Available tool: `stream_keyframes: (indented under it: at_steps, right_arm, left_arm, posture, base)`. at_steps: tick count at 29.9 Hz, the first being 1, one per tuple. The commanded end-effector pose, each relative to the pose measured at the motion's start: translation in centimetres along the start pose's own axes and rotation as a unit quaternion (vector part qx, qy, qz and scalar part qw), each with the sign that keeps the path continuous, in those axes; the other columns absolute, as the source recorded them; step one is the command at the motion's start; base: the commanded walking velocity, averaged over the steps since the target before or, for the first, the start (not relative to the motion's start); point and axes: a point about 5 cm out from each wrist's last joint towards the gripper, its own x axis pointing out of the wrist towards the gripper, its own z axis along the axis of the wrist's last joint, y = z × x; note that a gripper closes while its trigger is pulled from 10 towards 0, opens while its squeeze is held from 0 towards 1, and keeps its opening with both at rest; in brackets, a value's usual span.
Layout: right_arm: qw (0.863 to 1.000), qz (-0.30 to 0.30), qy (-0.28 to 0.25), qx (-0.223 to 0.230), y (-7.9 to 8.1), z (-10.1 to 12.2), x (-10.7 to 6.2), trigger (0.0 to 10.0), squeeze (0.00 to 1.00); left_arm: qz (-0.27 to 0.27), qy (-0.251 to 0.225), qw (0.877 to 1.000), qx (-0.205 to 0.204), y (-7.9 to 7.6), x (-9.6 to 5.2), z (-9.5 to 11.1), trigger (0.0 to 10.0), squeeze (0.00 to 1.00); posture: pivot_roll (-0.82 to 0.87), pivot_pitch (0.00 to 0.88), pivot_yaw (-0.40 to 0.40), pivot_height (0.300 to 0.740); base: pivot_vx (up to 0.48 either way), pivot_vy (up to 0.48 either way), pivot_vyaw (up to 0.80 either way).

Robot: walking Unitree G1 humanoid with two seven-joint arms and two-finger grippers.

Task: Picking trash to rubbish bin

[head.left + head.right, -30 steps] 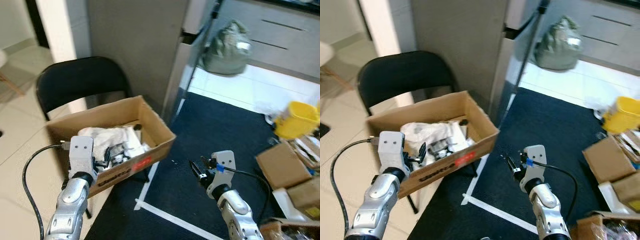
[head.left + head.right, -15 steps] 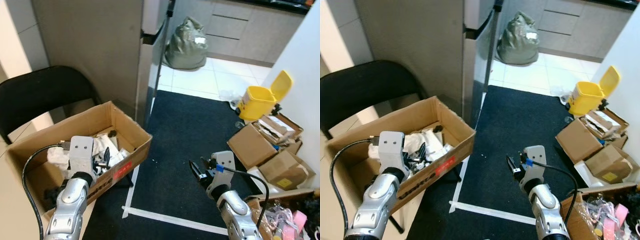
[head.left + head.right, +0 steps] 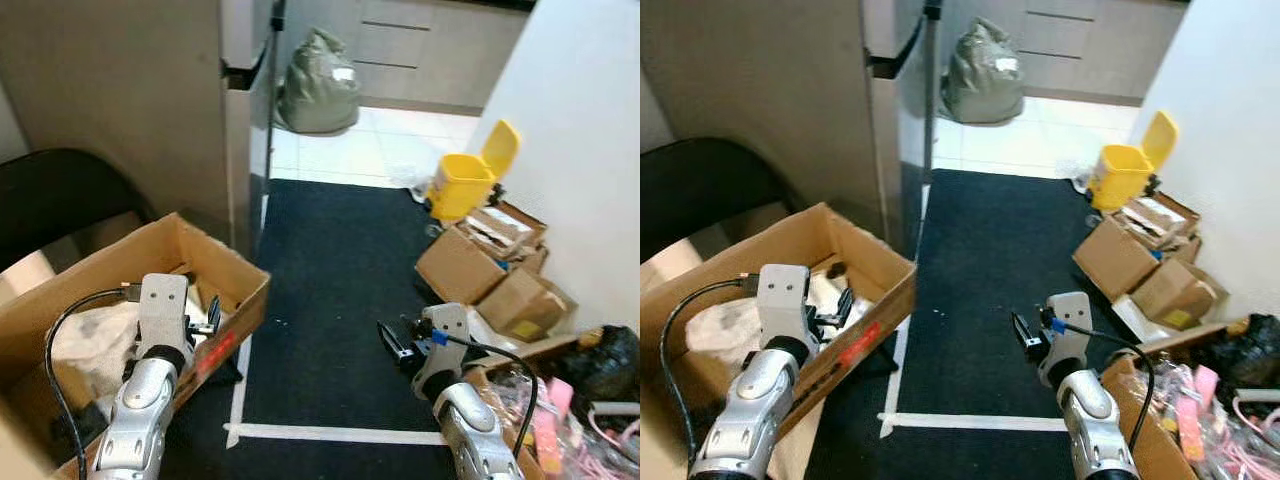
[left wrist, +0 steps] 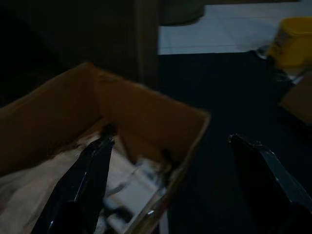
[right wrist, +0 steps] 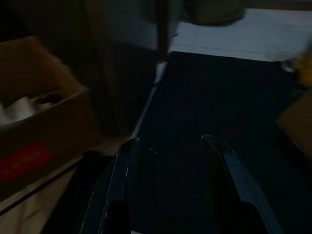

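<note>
Chair: black, at the far left, behind the box.
Box: open cardboard, on the left, holding white crumpled trash; a red label on its near side.
Left claw: raised over the box's near edge, fingers spread wide, nothing between them.
Fridge: grey, behind the box, its door edge beside the mat.
Tape: white lines on the floor, running under the box corner and across the mat's near end.
Mat: dark, down the middle of the floor.
Bag: grey-green, full, on the white tiles past the mat.
Right claw: raised over the mat, fingers apart, empty.
Bin: yellow, lid up, at the mat's far right corner by the white wall, well apart from both claws.
Cartons: several brown ones just near the bin, along the wall.
Clutter: pink and black items in an open carton at the near right.
</note>
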Motion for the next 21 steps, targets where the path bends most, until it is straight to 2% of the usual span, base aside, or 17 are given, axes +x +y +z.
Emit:
stream_keyframes:
  at_steps: [1, 21]
  right_arm:
    - [1.0, -0.008, 0.009, 0.002, -0.29, -0.48, -0.4, 10.0, 0.0]
    - [1.0, -0.008, 0.013, 0.004, -0.37, -0.64, -0.59, 10.0, 0.0]
  left_arm:
    - [-0.008, 0.013, 1.0, 0.004, -0.32, -0.14, -0.56, 10.0, 0.0]
    - [-0.012, 0.017, 1.0, 0.009, -0.29, -0.17, -0.65, 10.0, 0.0]
  posture:
    - [0.01, 0.074, -0.069, 0.74]
    - [0.01, 0.081, -0.069, 0.74]
  base:
    - [0.0, 0.0, -0.6]
    - [0.0, 0.0, -0.57]
